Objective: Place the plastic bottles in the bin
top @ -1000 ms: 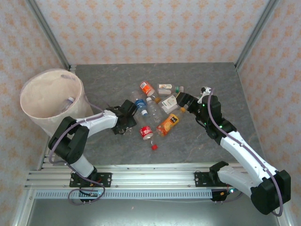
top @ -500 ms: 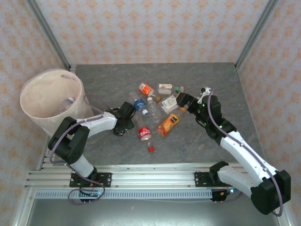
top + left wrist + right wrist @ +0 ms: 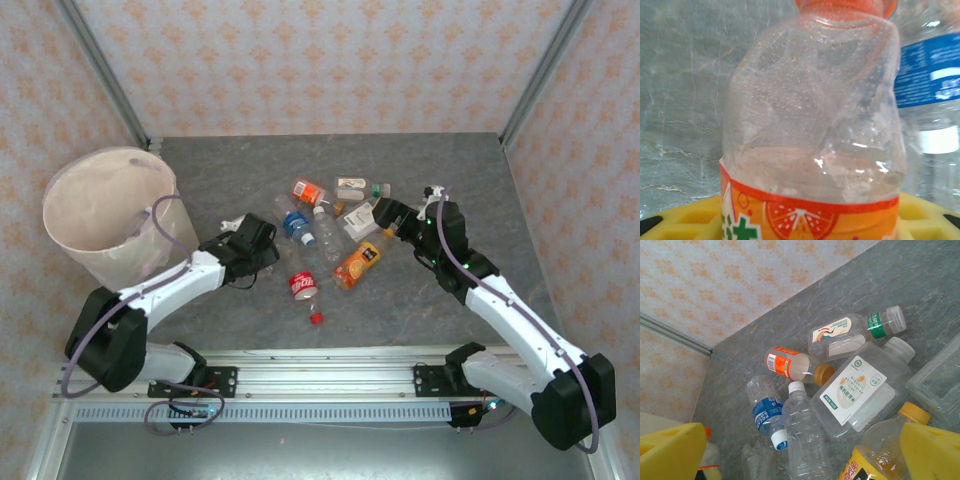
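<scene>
A crumpled clear bottle with an orange cap and an orange label stands between the yellow fingers of my left gripper, which is shut on it. Seen from above, that gripper is left of the pile of plastic bottles, between it and the bin. My right gripper hangs open over the pile's right side. Under its spread yellow fingers lie a blue-labelled bottle, a plain clear one, a white-labelled flat one and an orange-juice bottle.
A red-labelled bottle with a red cap lies nearest the front. A red-orange labelled bottle and a green-banded one lie at the back. Patterned walls close in the grey table.
My left gripper has narrowed onto the orange-labelled bottle and risen slightly, its elbow swinging out. The red-labelled bottle has shifted a little toward the front. The right arm has barely moved.
</scene>
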Robot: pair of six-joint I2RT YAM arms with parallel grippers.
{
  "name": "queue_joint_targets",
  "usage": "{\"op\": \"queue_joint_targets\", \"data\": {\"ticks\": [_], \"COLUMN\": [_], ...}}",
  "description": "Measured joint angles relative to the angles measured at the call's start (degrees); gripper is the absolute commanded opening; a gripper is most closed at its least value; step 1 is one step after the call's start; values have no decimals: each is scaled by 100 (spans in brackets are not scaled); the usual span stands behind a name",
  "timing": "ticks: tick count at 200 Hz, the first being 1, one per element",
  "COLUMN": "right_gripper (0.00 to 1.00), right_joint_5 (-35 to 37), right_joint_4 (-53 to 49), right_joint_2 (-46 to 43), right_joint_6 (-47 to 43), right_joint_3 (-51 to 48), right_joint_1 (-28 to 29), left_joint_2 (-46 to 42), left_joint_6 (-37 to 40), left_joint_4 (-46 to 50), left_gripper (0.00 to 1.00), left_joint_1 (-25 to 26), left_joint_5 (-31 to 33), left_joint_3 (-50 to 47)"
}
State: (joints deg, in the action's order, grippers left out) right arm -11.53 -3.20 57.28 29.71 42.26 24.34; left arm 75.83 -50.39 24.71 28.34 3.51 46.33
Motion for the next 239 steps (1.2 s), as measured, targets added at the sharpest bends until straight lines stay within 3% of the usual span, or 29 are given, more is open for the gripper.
{"op": "queue_joint_targets", "data": {"ticks": [67,153,172,239], "right_gripper": [99,99,99,99], "right_joint_5": [-48,-70,-70,-142], "right_joint_4": [20,22,22,68], "right_joint_2": [101,151,151,225], "right_joint_6": [2,0,0,9], "right_joint_3": [2,7,7,7], "right_joint_1": [0,0,0,0], "left_joint_2": [-787,-1119,-1285,-1537], "left_joint_6": [678,1344,1443,1711], "left_joint_4": [887,1753,1928,2409], "left_gripper": [40,40,40,38], "left_joint_1": [120,120,120,37], "left_joint_5": [256,376,728,2852], "left_joint_3": [1255,3117,3519,4109]}}
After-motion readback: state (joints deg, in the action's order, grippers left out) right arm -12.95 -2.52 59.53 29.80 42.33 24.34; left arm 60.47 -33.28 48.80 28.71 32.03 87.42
